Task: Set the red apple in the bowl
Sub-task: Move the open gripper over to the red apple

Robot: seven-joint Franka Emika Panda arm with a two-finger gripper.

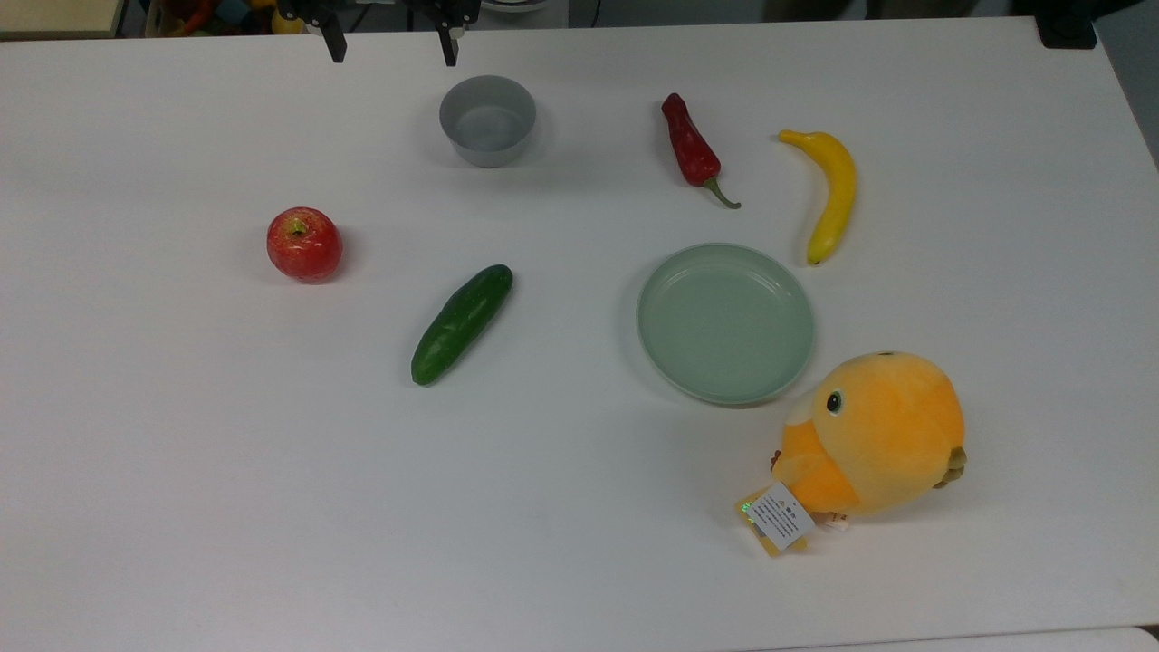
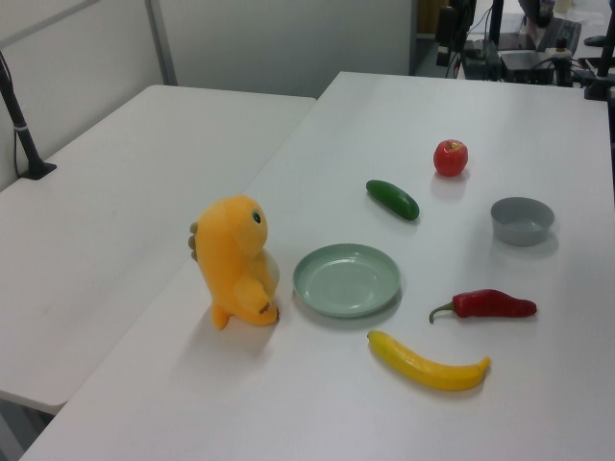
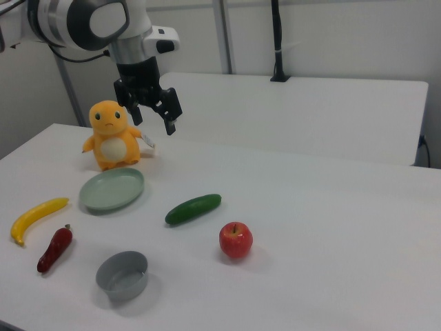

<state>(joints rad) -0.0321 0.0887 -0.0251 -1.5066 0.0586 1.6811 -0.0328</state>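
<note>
While the gripper [image 3: 152, 117] is held high above the white table [image 1: 181, 507], its two black fingers [image 1: 337, 45] are spread wide apart and nothing is gripped between them. In the top view the fingertips are seen at the upper edge, just above the bowl [image 1: 488, 120] and slightly to the top view's left of it.

The grey bowl is taken as the landmark. It stands upright and nothing is lying in it. The red apple [image 1: 304, 244] is placed on the table, well apart from the bowl, below it and to the top view's left, with its stem upward. A green cucumber [image 1: 462, 322] lies below the bowl, between the apple and a pale-green plate [image 1: 724, 322]. A dark-red chili pepper [image 1: 692, 148] lies to the top view's right of the bowl, and a yellow banana [image 1: 828, 193] is found further on. An orange plush toy [image 1: 874, 439] stands farthest from the bowl, just beside the plate.
</note>
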